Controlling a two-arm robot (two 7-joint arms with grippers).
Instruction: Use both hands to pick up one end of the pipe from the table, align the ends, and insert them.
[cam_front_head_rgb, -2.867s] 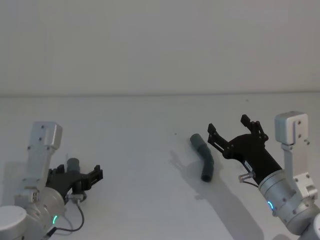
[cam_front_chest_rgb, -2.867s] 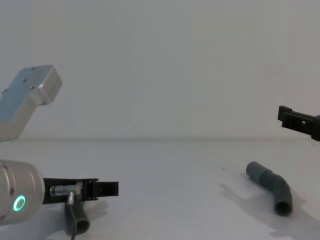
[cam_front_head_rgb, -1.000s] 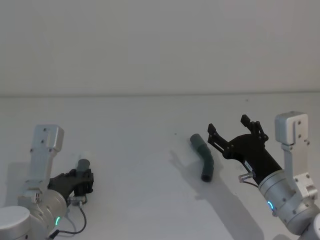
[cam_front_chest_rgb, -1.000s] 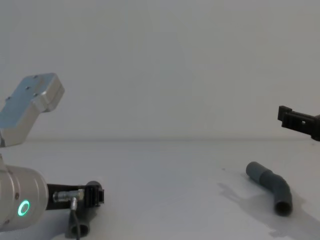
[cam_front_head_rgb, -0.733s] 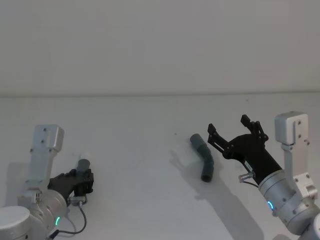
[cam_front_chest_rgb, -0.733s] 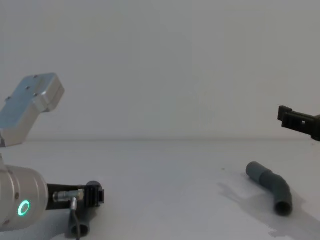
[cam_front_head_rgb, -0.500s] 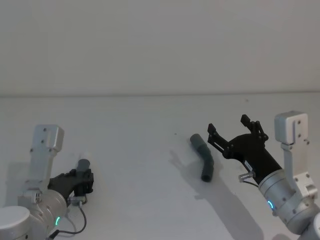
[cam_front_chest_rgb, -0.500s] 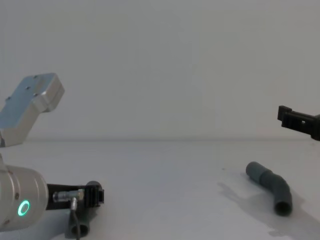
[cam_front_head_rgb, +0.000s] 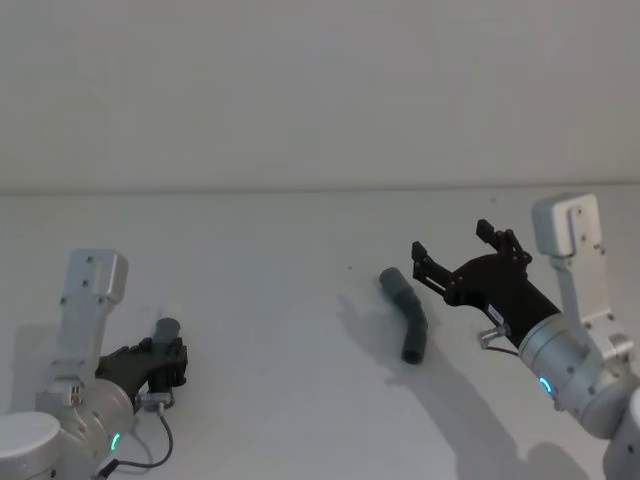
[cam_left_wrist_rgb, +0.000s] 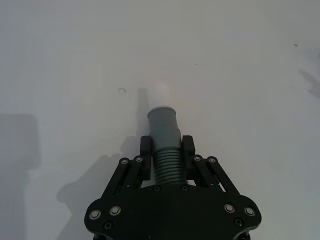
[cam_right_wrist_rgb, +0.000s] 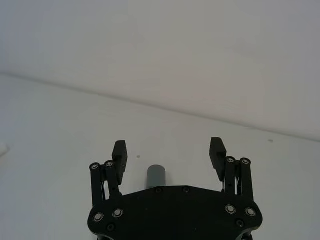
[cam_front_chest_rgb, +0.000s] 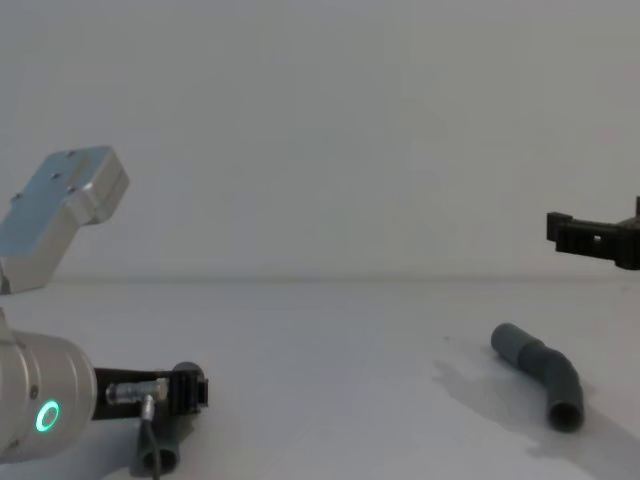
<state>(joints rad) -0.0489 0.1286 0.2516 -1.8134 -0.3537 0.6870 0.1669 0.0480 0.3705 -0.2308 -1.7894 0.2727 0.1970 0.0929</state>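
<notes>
At the near left of the table (cam_front_head_rgb: 290, 270), the left gripper (cam_left_wrist_rgb: 166, 145) is clenched on 1 pipe piece (cam_left_wrist_rgb: 163, 122). The right gripper (cam_front_head_rgb: 452, 242) is spread wide and raised just right of the other pipe piece (cam_front_head_rgb: 408, 315), which lies right of centre.

The head view looks down on the table (cam_front_head_rgb: 280, 260), the chest view low across it; both show the loose pipe (cam_front_head_rgb: 408, 318). Wrist views sit close behind the left gripper (cam_left_wrist_rgb: 166, 145) and right gripper (cam_right_wrist_rgb: 168, 148), facing forward.

Counter (cam_front_head_rgb: 250, 300): smooth, matt white. Pipe piece (cam_left_wrist_rgb: 163, 122): ribbed dark grey plastic, smooth cuff. Left claw (cam_left_wrist_rgb: 166, 146): matt black plastic.
</notes>
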